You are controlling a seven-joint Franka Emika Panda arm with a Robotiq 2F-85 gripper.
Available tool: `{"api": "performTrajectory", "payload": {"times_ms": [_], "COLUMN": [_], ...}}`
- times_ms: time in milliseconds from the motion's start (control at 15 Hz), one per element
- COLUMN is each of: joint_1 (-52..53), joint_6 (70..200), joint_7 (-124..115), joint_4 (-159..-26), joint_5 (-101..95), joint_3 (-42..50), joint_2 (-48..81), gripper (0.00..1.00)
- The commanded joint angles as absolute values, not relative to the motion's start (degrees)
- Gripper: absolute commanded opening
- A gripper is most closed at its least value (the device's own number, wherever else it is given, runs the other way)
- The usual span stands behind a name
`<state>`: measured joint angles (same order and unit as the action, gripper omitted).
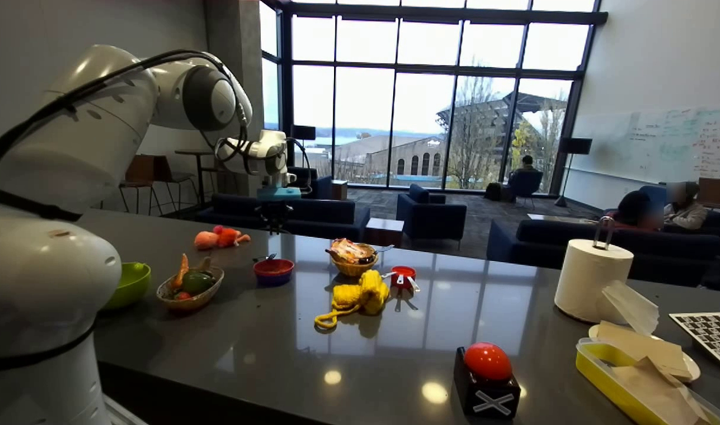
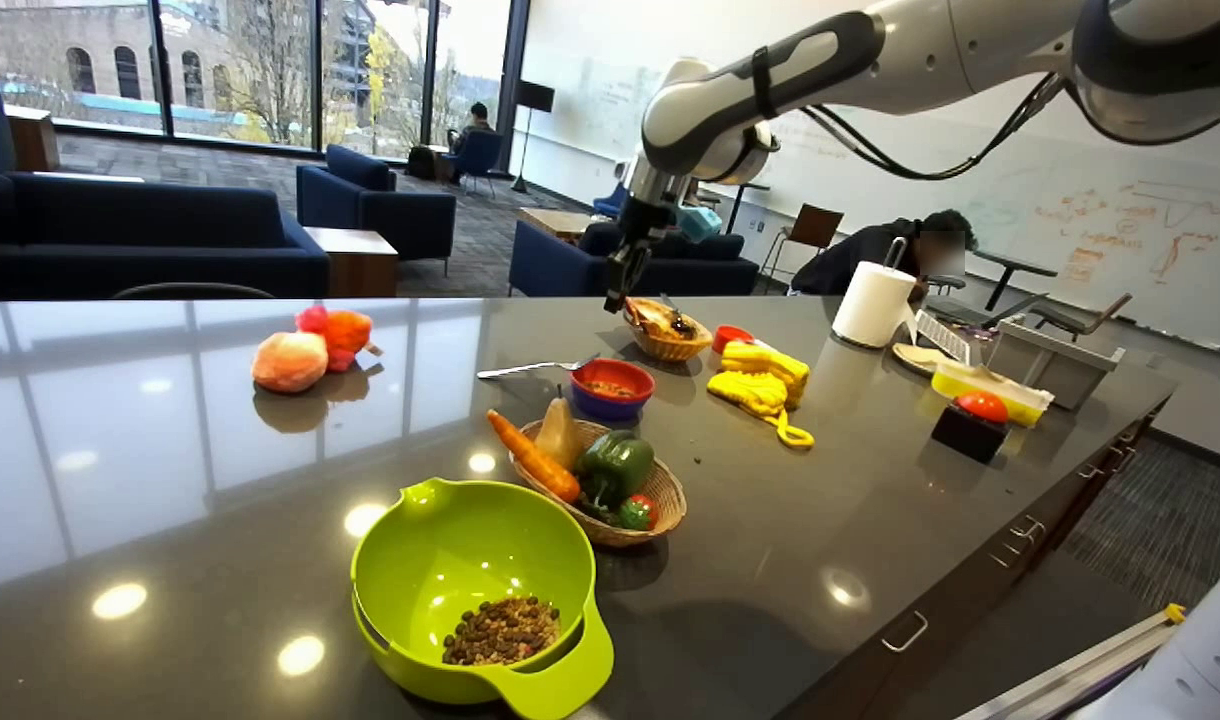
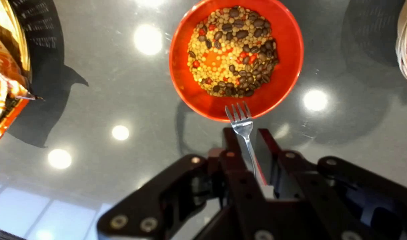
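Parted pincer [image 3: 247, 132], fork [image 3: 242, 126] below its gap, leaning on red bowl [image 3: 288, 66].

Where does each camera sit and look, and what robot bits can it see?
Wrist view: on the wrist, looking down at a round red bowl and silver metal fork; a black two-fingered gripper shows.
An exterior view: beside the robot, facing tall dark-framed windows; the thick white arm and gripper show.
An exterior view: near a round lime-green bowl, looking across the glossy dark-grey counter; the arm shows upper right, the gripper at its end.
Both exterior views share the white paper-towel roll.
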<state>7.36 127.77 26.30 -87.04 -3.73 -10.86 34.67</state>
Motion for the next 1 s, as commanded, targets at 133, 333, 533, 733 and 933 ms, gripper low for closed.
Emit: {"api": "performTrajectory", "payload": {"times_ms": [133, 333, 533, 733, 933], "joint_1": [6.64, 7.08, 7.56, 7.73, 8.04], "joint_6": [129.53, 130.98, 131.46, 131.49, 130.87], "joint_7": [26.8, 29.16, 32.13, 35.99, 40.99], "joint_4": [-92.5, -91.43, -89.25, -87.08, -83.7], "joint_5": [-3.09, -3.33, -3.64, -3.69, -3.96], "joint_3": [-11.74, -12.94, -14.31, -15.64, -16.45], "joint_2": [31.42, 33.21, 35.59, 37.98, 41.12], "gripper": [0.64, 0.83, 0.99, 1.0, 1.0]}}
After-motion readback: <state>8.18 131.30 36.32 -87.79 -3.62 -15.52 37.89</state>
